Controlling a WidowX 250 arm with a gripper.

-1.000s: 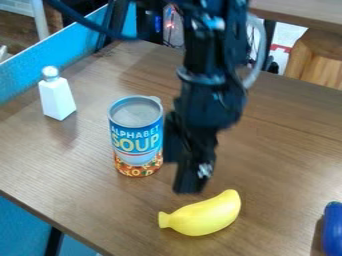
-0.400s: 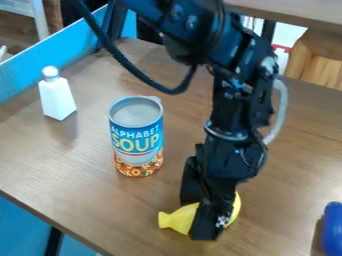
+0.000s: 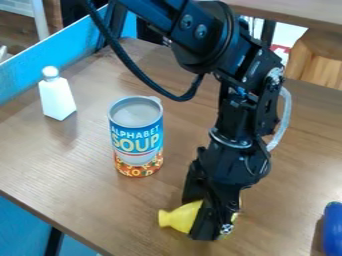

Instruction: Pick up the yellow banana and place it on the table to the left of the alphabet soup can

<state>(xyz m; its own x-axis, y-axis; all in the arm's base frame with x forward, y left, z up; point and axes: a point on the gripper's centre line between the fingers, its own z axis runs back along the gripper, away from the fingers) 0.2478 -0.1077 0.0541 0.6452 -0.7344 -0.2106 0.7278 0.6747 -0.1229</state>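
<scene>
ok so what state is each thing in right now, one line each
gripper: lowered at the banana, over its middle
banana: lying on the table, partly hidden by the gripper
alphabet soup can: upright; can't tell if it is sealed
white bottle: upright, top on
blue object: on the table, cut off by the view's right edge

brown wood-grain table (image 3: 80,170), white bottle (image 3: 57,99), upright soup can (image 3: 136,145), yellow banana (image 3: 182,218), cut-off blue item (image 3: 332,230) at right
</scene>
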